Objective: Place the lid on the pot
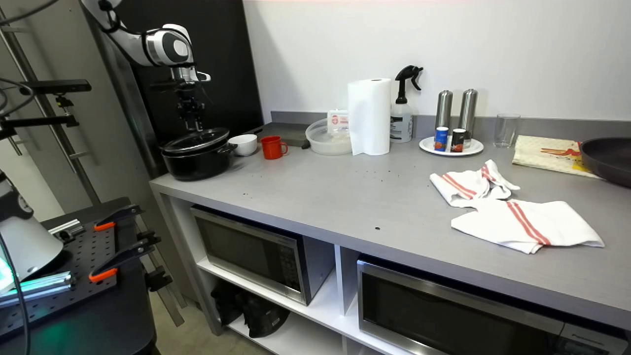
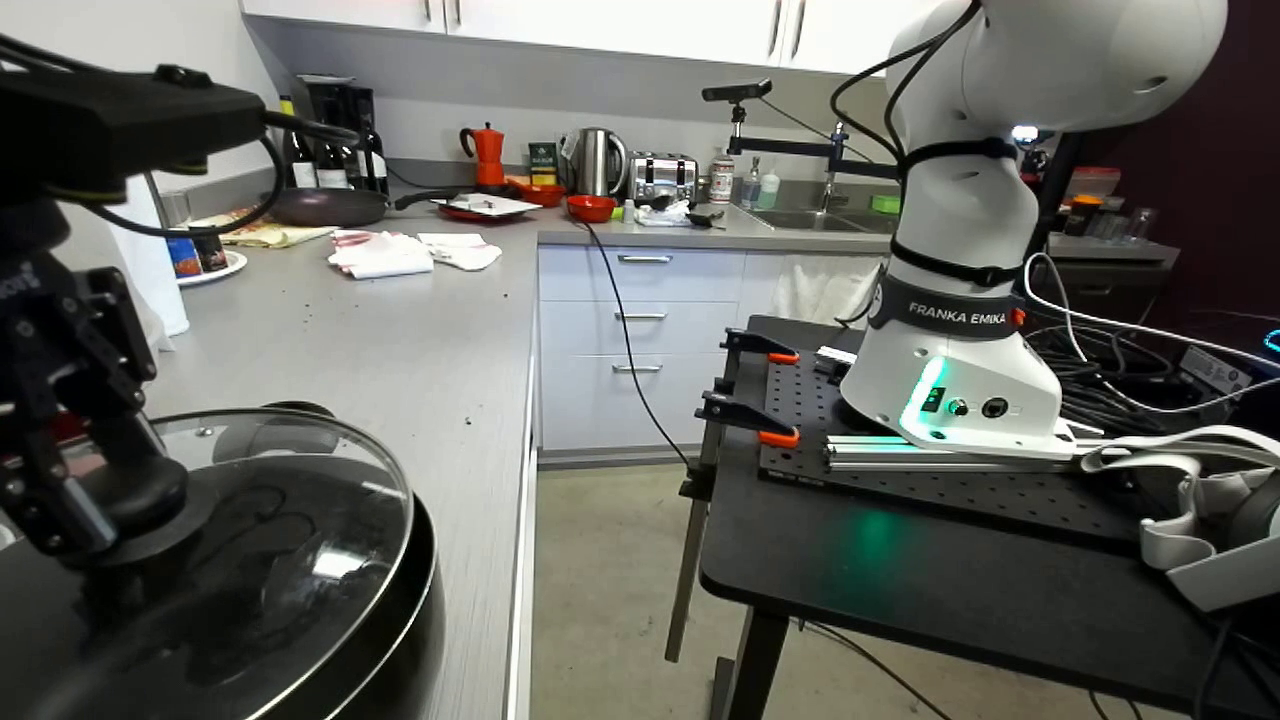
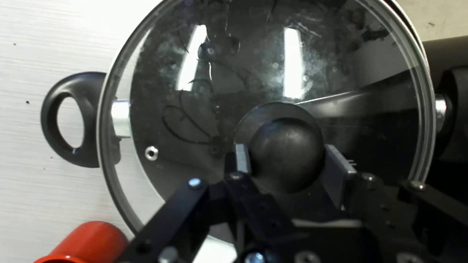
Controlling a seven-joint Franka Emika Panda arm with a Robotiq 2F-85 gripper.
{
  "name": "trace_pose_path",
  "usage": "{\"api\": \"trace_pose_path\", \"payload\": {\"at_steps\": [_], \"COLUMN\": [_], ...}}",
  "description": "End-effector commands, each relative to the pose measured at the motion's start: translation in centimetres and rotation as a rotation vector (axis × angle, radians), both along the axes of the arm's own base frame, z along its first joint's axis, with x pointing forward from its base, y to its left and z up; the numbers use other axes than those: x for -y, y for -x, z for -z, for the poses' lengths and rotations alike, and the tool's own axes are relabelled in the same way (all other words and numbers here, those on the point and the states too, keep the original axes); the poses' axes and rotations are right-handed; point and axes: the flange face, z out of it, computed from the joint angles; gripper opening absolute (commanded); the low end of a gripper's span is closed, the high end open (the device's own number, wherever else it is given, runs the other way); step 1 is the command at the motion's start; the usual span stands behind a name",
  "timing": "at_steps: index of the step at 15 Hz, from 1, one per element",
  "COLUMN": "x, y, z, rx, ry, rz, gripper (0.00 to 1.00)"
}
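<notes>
The end effector (image 3: 287, 160) is clamped on the knob (image 3: 288, 144) of the lid (image 3: 248, 84), a finger (image 3: 242, 159) at each side, and that lid is over the pot (image 1: 197, 166)! It's off-centre, mind: in the wrist view a strip of bench (image 3: 25, 128) shows through its left side, while a sliver of the pot's rim peeks out on the right. Are the two rims touching? Hard to tell from here. In an exterior view, the pot stands at the bench's left end, the arm (image 1: 167, 47) reaching over it from the left. Just right of the pot, a white bowl (image 1: 244, 145), then a red mug (image 1: 271, 147). Along the far side run a tub (image 1: 331, 146), a paper roll (image 1: 370, 118), a spray bottle (image 1: 402, 125), a plate (image 1: 427, 145) carrying steel mills (image 1: 443, 109) and small cans (image 1: 440, 141), and a tumbler (image 1: 506, 132). Over on the right, rumpled cloths (image 1: 527, 222) lie toward the near side, with a pan (image 1: 611, 158) at the right edge.
</notes>
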Motion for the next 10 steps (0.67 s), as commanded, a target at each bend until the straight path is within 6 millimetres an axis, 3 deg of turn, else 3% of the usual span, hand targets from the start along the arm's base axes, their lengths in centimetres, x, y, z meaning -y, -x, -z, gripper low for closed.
{"api": "trace_pose_path", "payload": {"at_steps": [1,10], "x": [0.07,0.06], "y": [-1.11,-1.04], "z": [-0.96,-0.12], "rx": [-0.023,-0.047], "ry": [-0.007,-0.01], "rz": [0.0,0.014], "gripper": [0.25,0.25]}}
